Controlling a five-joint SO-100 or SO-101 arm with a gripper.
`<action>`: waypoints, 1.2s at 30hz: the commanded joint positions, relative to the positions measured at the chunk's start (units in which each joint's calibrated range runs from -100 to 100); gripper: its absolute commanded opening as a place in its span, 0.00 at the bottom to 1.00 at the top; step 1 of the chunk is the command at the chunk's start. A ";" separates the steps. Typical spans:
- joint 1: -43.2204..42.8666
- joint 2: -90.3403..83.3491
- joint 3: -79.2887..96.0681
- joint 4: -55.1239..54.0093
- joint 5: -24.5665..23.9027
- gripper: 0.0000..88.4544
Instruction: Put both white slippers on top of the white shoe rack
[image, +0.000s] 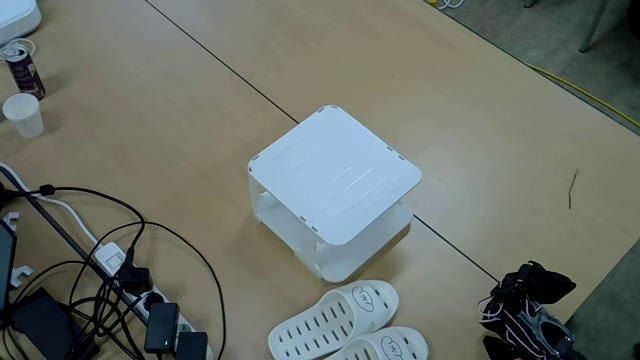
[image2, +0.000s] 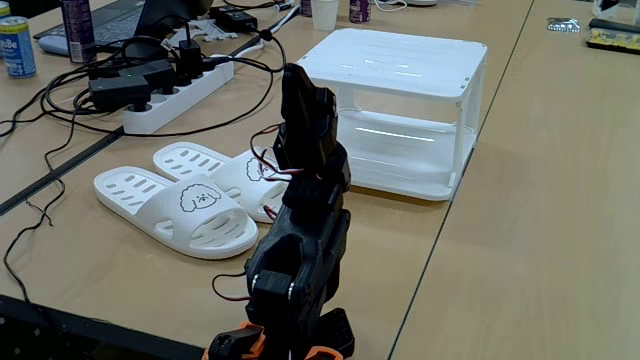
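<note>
- Surface: a light wooden table (image: 180, 150) made of joined panels, with grey floor past its far edge in a fixed view. A tangle of black cables and a power strip (image2: 170, 95) lie at one side; a paper cup (image: 23, 114) and a can (image: 20, 66) stand well apart from the work.
- The white shoe rack (image: 335, 180) stands mid-table, its flat top bare.
- The white slippers (image2: 195, 200) lie side by side on the table, touching or nearly so, just beside the rack and below it in a fixed view (image: 335, 322). Neither is on the rack.
- The black arm (image2: 305, 230) stands folded near the slippers; the gripper is empty, its jaws together.
- Handling judgement: rubber slides appear light, flexible and not fragile. The strap edge or a side wall of the sole offers the firmest pinch; the vented sole may flex under grip.
</note>
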 joint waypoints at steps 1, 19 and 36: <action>0.09 0.02 0.27 -0.17 0.42 0.01; 0.09 0.11 0.27 -0.08 0.42 0.01; 0.26 1.03 -11.46 31.32 0.42 0.01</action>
